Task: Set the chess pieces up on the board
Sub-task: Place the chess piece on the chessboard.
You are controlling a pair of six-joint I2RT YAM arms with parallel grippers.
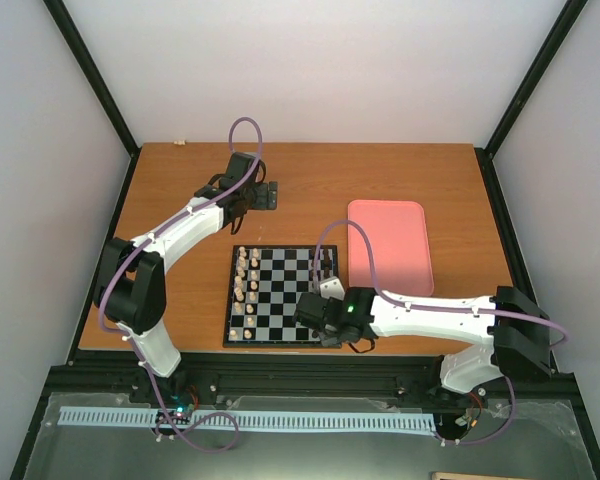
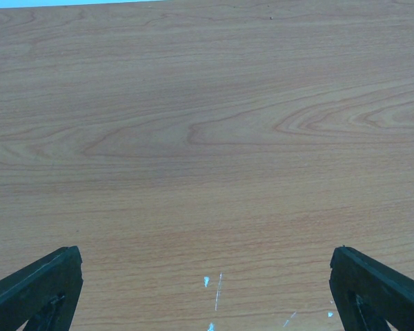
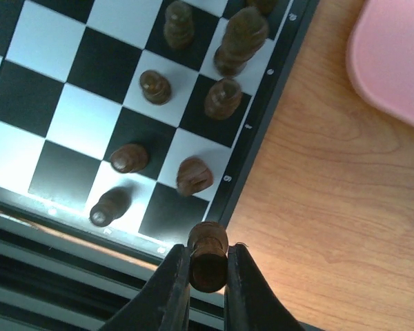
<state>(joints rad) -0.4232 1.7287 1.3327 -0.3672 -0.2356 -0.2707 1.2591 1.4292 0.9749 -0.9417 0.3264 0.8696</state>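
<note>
Chess piece (image 3: 208, 243) inside right claw (image 3: 208, 267)

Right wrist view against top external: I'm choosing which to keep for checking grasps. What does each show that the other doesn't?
Only right wrist: a dark chess piece pinched in the right gripper's jaws at the board's edge, with other dark pieces standing nearby. Only top external: the cream pieces on the board's left side and the left gripper far off over the table. Both: board, pink tray, table.
</note>
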